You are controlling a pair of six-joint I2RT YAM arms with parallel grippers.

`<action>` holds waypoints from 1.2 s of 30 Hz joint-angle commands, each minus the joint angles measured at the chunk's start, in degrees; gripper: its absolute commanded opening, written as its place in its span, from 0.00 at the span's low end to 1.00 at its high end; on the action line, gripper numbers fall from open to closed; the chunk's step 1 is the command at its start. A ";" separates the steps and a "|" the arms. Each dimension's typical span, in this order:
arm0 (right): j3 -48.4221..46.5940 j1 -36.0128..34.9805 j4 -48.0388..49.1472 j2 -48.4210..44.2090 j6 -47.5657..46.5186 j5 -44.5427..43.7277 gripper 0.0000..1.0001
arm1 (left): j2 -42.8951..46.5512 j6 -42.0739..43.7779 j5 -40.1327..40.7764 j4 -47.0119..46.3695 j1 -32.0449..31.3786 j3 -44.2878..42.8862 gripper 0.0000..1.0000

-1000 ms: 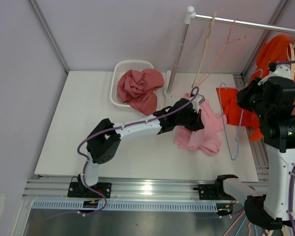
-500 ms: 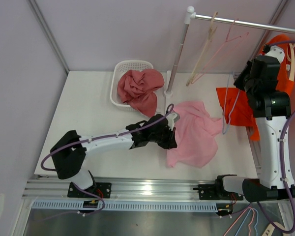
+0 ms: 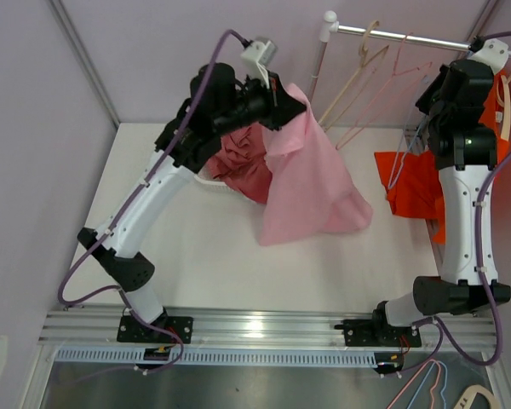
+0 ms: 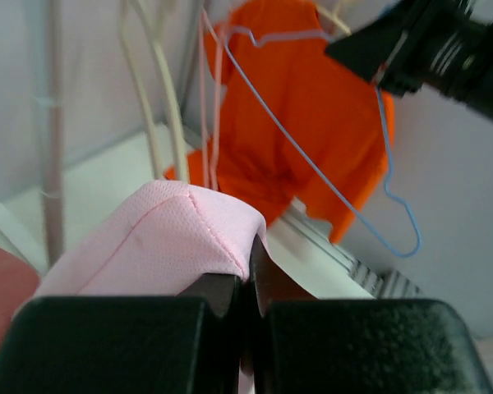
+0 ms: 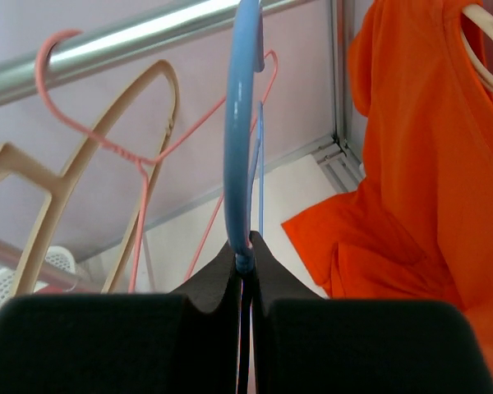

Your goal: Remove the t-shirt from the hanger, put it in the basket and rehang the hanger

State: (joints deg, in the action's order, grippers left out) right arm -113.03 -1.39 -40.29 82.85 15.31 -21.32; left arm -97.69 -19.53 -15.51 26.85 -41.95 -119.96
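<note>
Two arms rise from the near edge of the table [image 3: 153, 247]. The left arm stretches steeply up and back, its gripper [image 3: 277, 92] pinched shut on a fold of the pink t-shirt [image 3: 311, 183], which dangles from the gripper beside the basket [image 3: 206, 119]. The right arm stands nearly upright, its gripper [image 5: 245, 254] clamped on the blue hanger [image 5: 240, 123] close under the rail [image 3: 409, 37].
</note>
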 commanded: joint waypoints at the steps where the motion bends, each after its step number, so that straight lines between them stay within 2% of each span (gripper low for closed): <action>1: -3.86 3.04 5.92 3.01 -1.77 1.28 0.00 | -3.91 2.57 -1.36 5.32 4.94 -9.83 0.01; 3: -5.43 3.93 7.33 5.74 -2.21 2.33 0.00 | -4.35 3.79 -0.76 2.70 8.02 -13.01 0.01; 6: -7.46 4.55 8.91 9.25 -3.18 4.18 0.00 | -3.13 5.20 4.86 -8.54 11.36 -9.51 0.01; 7: -8.60 4.46 9.53 9.96 -4.23 4.53 0.00 | -2.69 5.73 5.92 -14.92 12.33 -7.24 0.01; 9: -8.87 4.29 11.81 11.36 -4.76 5.85 0.00 | -3.29 6.08 7.15 -20.41 14.88 -7.04 0.01; 10: -9.74 4.29 12.25 12.07 -4.76 6.37 0.00 | -4.34 6.26 7.07 -25.31 15.75 -7.48 0.01; 14: -14.66 3.85 12.52 15.76 -5.03 7.61 0.00 | -7.51 8.19 6.98 -35.17 18.75 -10.89 0.01; 18: -22.04 3.06 10.94 20.76 -5.90 9.45 0.00 | -10.23 15.10 5.05 -44.65 19.98 -13.80 0.01; 23: -23.81 1.83 11.99 23.76 -6.26 8.58 0.00 | -15.85 21.54 6.19 -50.75 20.42 -18.63 0.01; 26: -23.90 1.56 12.95 24.99 -6.08 8.75 0.00 | -18.32 24.18 7.41 -54.35 21.56 -18.38 0.01; 30: -24.43 1.56 13.92 26.05 -6.26 7.61 0.00 | -19.29 20.06 7.52 -57.35 24.63 -18.55 0.01; 36: -24.52 1.65 16.03 26.84 -7.22 6.03 0.00 | -16.84 19.97 6.73 -56.39 27.63 -16.29 0.01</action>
State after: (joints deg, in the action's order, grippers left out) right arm -134.72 0.27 -29.15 109.73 9.61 -13.54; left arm -117.86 0.05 -8.73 -24.84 -15.70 -135.83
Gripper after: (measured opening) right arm 0.056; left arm 0.011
